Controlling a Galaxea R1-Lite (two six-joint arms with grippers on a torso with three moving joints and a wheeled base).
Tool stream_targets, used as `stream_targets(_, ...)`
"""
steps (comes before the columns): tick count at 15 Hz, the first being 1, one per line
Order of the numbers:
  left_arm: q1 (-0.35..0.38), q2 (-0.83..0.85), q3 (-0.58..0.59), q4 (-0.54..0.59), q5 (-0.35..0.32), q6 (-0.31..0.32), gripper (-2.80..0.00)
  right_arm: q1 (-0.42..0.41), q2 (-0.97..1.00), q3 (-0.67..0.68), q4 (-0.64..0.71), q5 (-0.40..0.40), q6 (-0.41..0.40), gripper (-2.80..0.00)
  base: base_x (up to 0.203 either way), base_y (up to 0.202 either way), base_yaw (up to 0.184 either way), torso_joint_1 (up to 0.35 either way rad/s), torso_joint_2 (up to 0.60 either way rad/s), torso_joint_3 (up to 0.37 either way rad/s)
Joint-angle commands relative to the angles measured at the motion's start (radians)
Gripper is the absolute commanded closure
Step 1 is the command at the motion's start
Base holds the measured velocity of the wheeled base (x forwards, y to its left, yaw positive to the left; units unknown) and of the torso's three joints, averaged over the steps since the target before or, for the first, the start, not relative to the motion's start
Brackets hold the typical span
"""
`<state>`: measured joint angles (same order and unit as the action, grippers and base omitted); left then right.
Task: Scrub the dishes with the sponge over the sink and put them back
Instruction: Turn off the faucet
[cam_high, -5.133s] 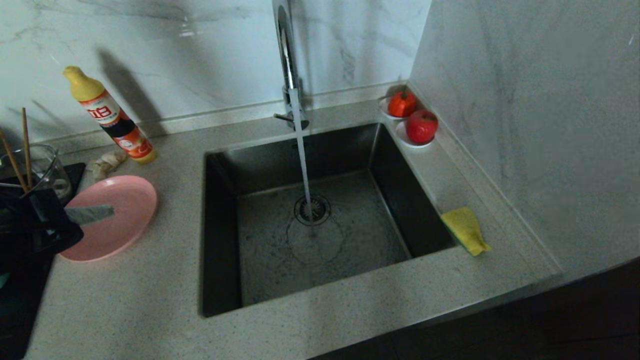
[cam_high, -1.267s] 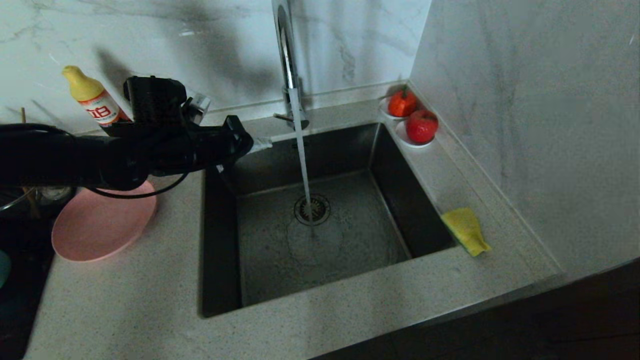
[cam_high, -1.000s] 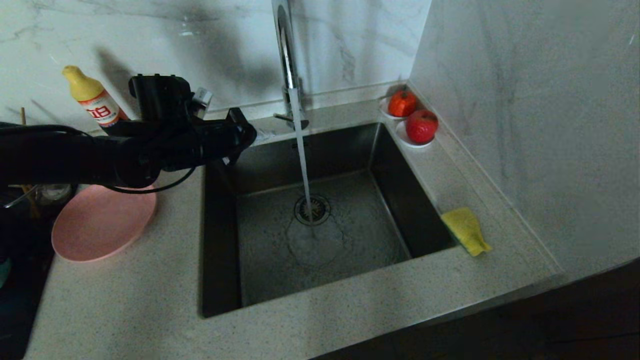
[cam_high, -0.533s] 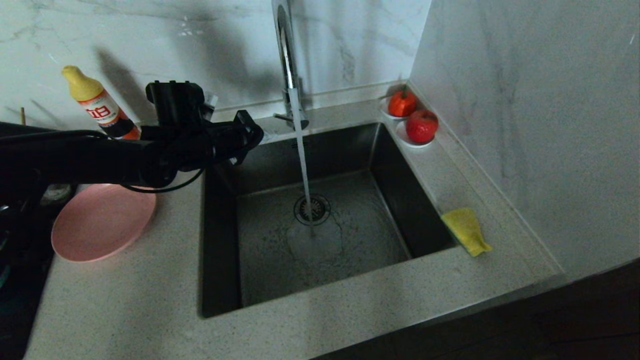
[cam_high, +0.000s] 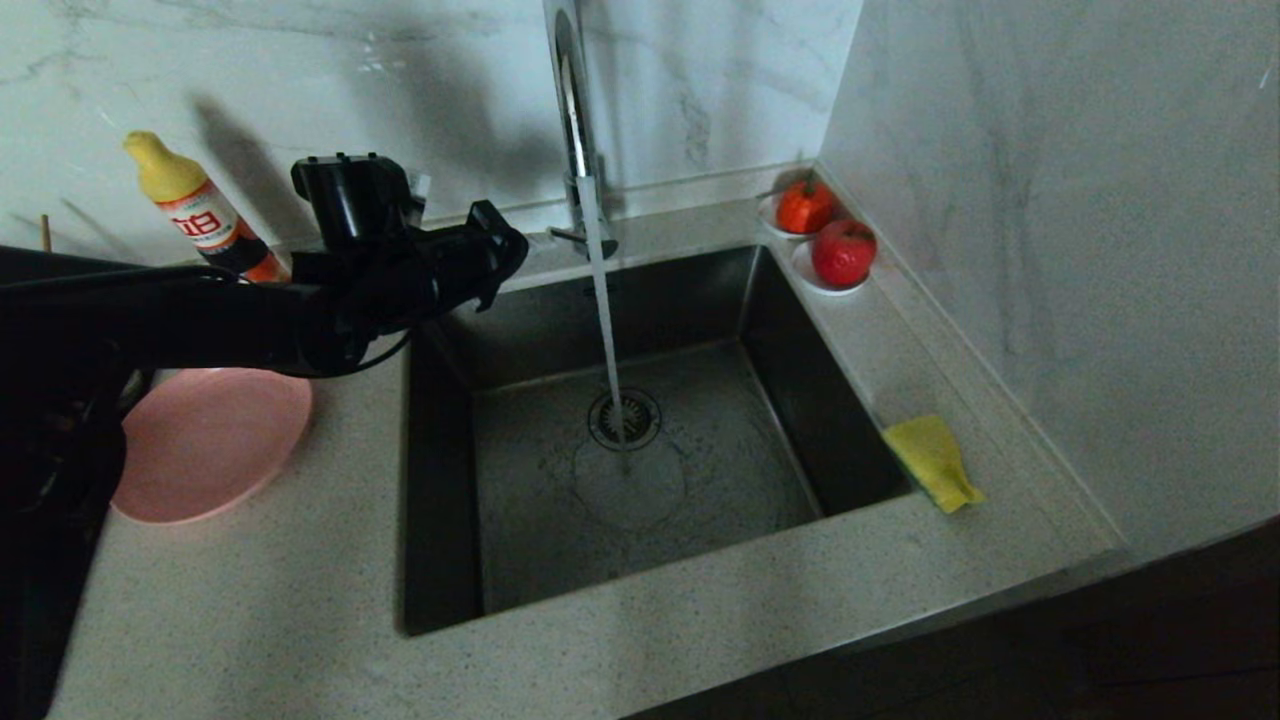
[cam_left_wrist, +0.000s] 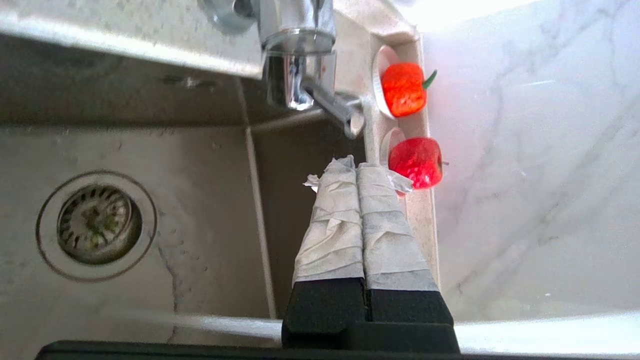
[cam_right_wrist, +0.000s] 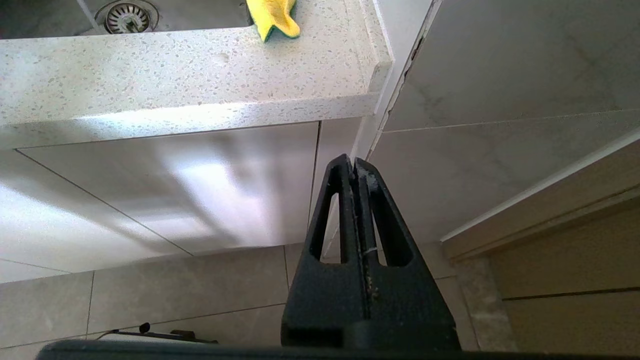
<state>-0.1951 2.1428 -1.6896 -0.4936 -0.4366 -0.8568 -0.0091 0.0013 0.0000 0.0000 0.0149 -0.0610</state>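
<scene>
The sink (cam_high: 640, 440) basin lies open apart from the tap (cam_high: 572, 120) and its water stream (cam_high: 605, 330) down the middle, while the left arm (cam_high: 300, 300) bars its back-left corner and two red fruits (cam_high: 825, 232) crowd the back-right ledge.

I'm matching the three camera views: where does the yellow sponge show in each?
Head view: sponge on the counter at the sink's right rim, near corner.
Left wrist view: not in it.
Right wrist view: sponge at the top edge.
Shared landmark: the drain.
</scene>
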Motion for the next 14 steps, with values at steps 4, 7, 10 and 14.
stream_targets(4, -0.018, 0.076, -0.074, -0.043, 0.103, -0.007, 0.00, 0.000, 0.002, 0.000, 0.000, 0.000, 0.000, 0.00, 0.000, 0.000, 0.000, 0.000, 0.00, 0.000)
stream_targets(7, -0.018, 0.075, -0.076, -0.046, 0.101, -0.011, 0.00, 0.000, 0.002, 0.000, 0.000, 0.000, 0.000, 0.00, 0.000, 0.000, 0.000, 0.000, 0.00, 0.000)
stream_targets(10, -0.018, 0.080, -0.079, -0.048, 0.101, -0.011, 0.00, 0.000, 0.002, 0.000, 0.000, 0.000, 0.000, 0.00, 0.000, 0.000, 0.000, 0.000, 0.00, 0.000)
stream_targets(14, -0.017, 0.101, -0.122, -0.047, 0.107, -0.013, 0.00, 0.000, 0.002, 0.000, 0.000, 0.000, 0.000, 0.00, 0.000, 0.000, 0.000, 0.000, 0.00, 0.000)
